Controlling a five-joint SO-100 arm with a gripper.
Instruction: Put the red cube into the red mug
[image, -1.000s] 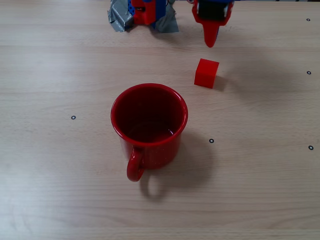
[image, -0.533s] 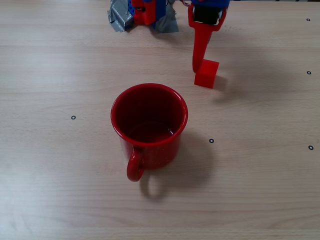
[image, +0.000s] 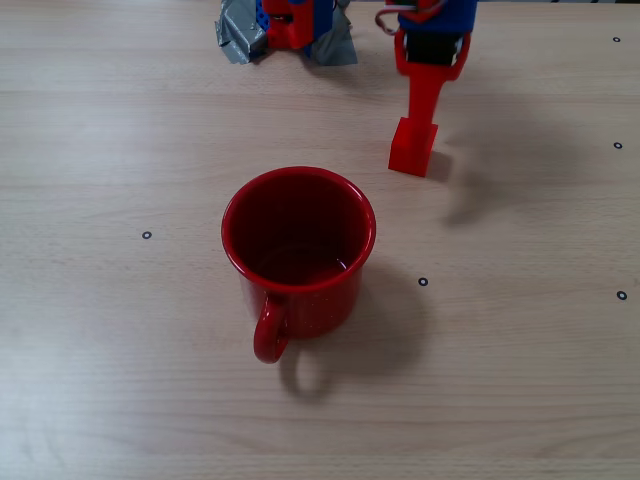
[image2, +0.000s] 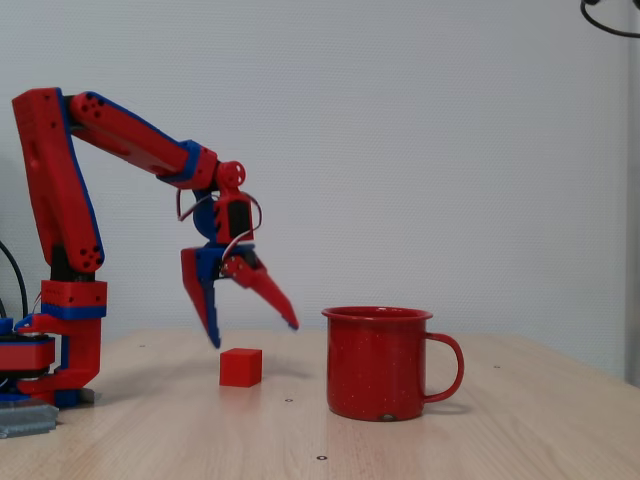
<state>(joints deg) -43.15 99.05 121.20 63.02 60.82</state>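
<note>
Since the earlier frames the red-and-blue two-finger gripper (image2: 255, 332) has come down from the top edge of the overhead fixed view toward the small bright red matte cube (image: 412, 148); one second ago its tip hung clear of the block, and now its finger overlaps the cube's upper face in that view. The cube and the mug have not shifted.

From the side, the gripper's jaws stand spread wide, one finger pointing nearly straight down and the other slanting out toward the right of the frame. The cube (image2: 241, 367) sits on the pale wooden table (image2: 480, 440) below the gap, closer to the downward finger. That tip hangs just above the block's top left; I judge it is not yet touching, and nothing is held.

What the coming move turns on: the cube lies straight beneath the open jaws, so the remaining travel looks to be a short descent before closing. The block has no long axis, so its flat faces matter more than orientation.

Farther out, the large glossy red enamel mug (image2: 378, 362) stands upright to the right in the side view, handle pointing away from the arm; in the overhead view the mug (image: 298, 250) sits lower left of the cube, well apart, mouth open and empty.
</note>
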